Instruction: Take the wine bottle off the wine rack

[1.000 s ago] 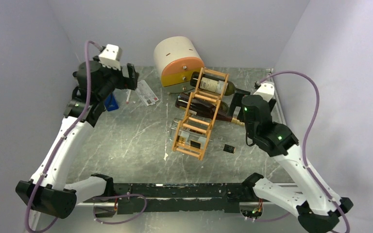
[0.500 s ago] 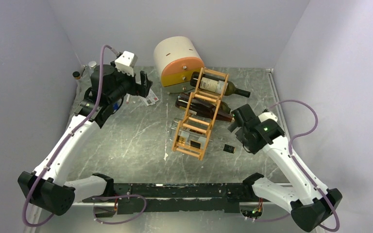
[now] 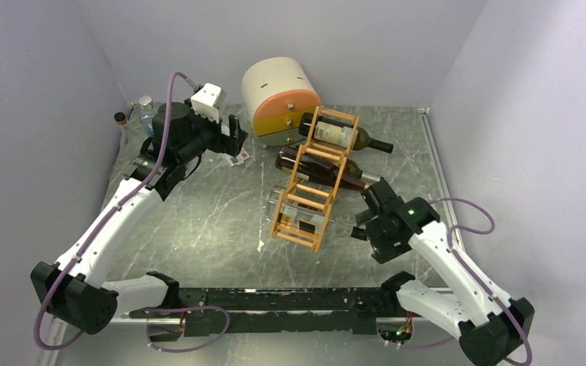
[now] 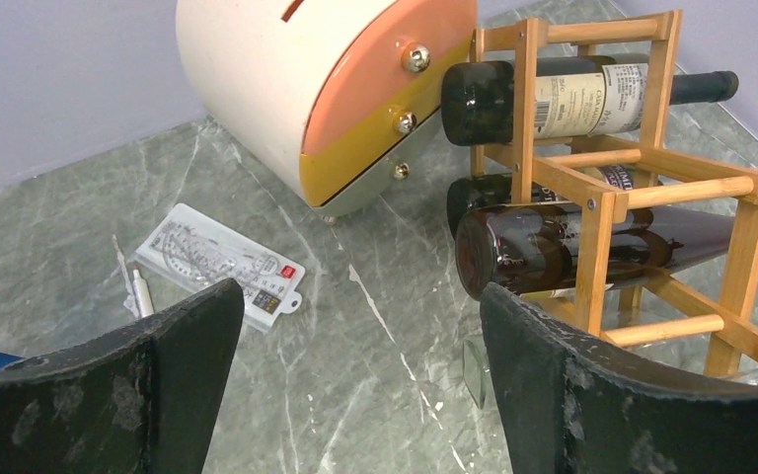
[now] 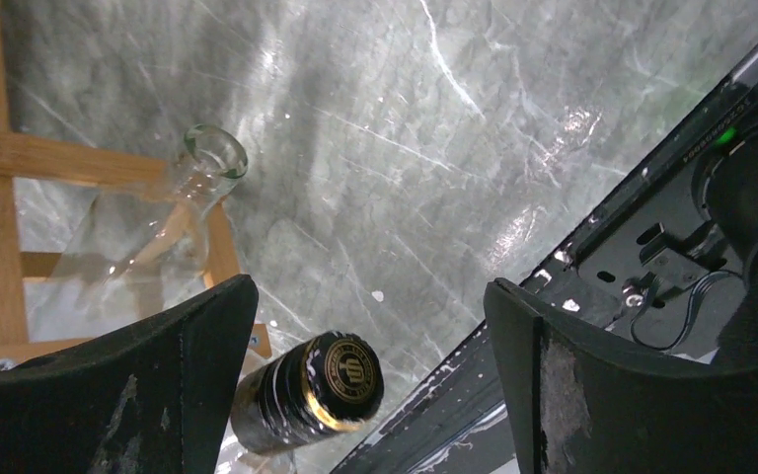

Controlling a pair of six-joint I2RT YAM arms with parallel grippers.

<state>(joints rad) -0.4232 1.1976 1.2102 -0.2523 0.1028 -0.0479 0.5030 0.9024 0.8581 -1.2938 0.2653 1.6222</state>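
The tan wooden wine rack (image 3: 309,191) leans in mid-table and holds several bottles. A labelled dark bottle (image 3: 336,135) lies in the top tier, and dark bottles (image 3: 317,172) lie below it. My left gripper (image 3: 236,137) is open and empty, left of the rack. In its wrist view (image 4: 355,296) it faces the bottle bases (image 4: 543,247) and the rack (image 4: 642,188). My right gripper (image 3: 362,221) is open at the rack's lower right. In its wrist view (image 5: 367,286) the black gold-ringed cap of the lowest bottle (image 5: 341,380) sits between the fingers, near the left one, untouched. A clear bottle's neck (image 5: 212,158) pokes out beside it.
A round cream-and-orange drawer box (image 3: 278,95) lies behind the rack, close to the top bottle's base. A white card (image 4: 222,262) and a pen lie on the marble left of it. Small bottles (image 3: 145,107) stand at the far left corner. The black base rail (image 5: 651,227) runs close to my right gripper.
My left arm has swung right, toward the rack. My right arm has pulled back from the upper bottle necks to the lowest bottle's cap. The bottles have not moved.
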